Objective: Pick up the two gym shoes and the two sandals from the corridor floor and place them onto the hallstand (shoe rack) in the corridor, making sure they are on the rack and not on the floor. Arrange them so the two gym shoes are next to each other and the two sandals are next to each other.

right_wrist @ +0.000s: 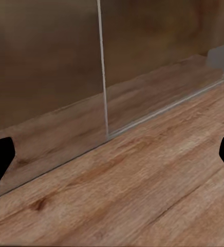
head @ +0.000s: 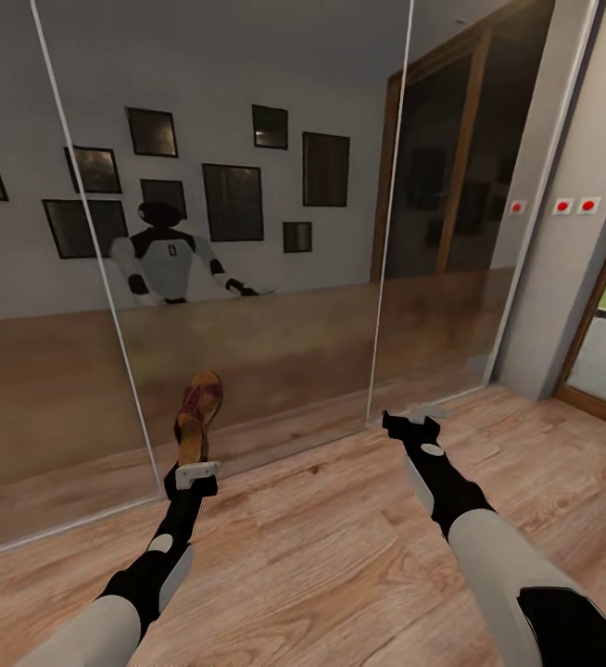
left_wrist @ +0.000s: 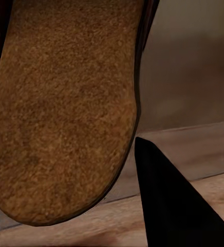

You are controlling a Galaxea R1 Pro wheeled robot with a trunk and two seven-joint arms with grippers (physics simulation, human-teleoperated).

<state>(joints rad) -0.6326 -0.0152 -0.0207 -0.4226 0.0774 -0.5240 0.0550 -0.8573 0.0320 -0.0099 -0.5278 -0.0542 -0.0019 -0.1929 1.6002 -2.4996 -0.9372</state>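
Clamped in our left gripper [head: 195, 474] is 1 sandal [head: 198, 415]; our right gripper [head: 410, 423] has its jaws apart above the corridor floor [head: 340, 547]. We read no writing.

One brown sandal [head: 198, 416] sits clamped in the left gripper [head: 195, 474], sticking out beyond its fingers. Two grippers are in sight, the right gripper [head: 410, 424] with nothing between its spread fingers. Ahead of both stand three mirror panels [head: 247, 185], and three red wall dots [head: 563, 206] lie beyond the right gripper.
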